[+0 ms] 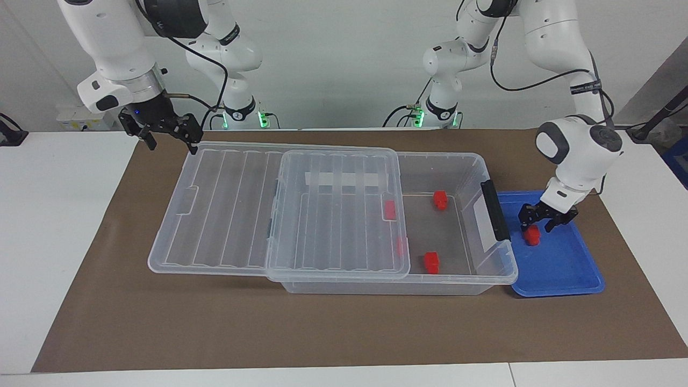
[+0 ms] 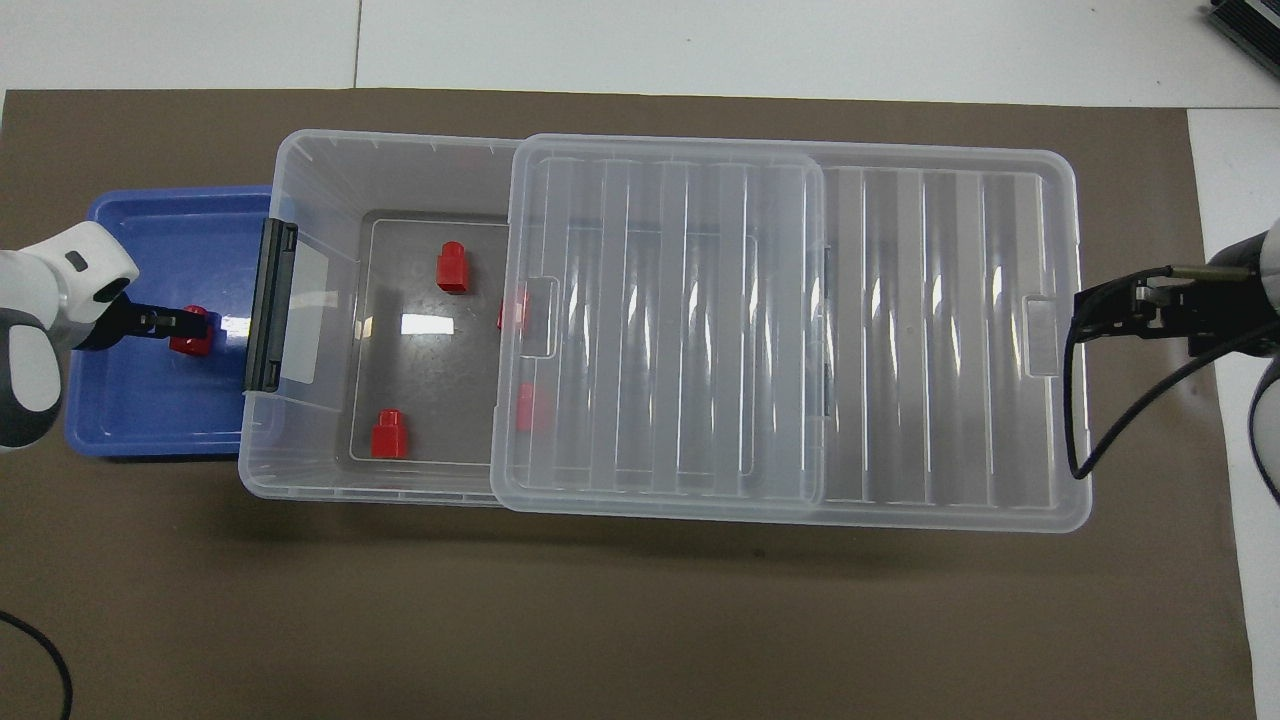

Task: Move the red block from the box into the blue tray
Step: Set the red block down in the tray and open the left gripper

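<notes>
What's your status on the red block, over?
Left gripper low in blue tray, jaws open astride red block. Right gripper waits, open, high beyond lid's end. Lid slid aside, nothing blocking.

Blue tray (image 1: 570, 269) (image 2: 150, 420): solid blue, no pattern. Red block (image 1: 532, 235) (image 2: 192, 333) in it: bright red. Box (image 1: 462, 274) (image 2: 300, 470): clear, colourless plastic; black clip handle (image 1: 495, 209) (image 2: 268, 305) on its short end. Lid (image 1: 226, 209) (image 2: 900, 330): clear, with parallel raised ribs. 2 more red blocks (image 1: 431, 262) (image 2: 390, 435) show plainly in the box; others appear only as red smudges through the lid. Table cover (image 1: 344, 328) (image 2: 640, 620): plain brown. Arms: white with dark grey joints; grippers black.
</notes>
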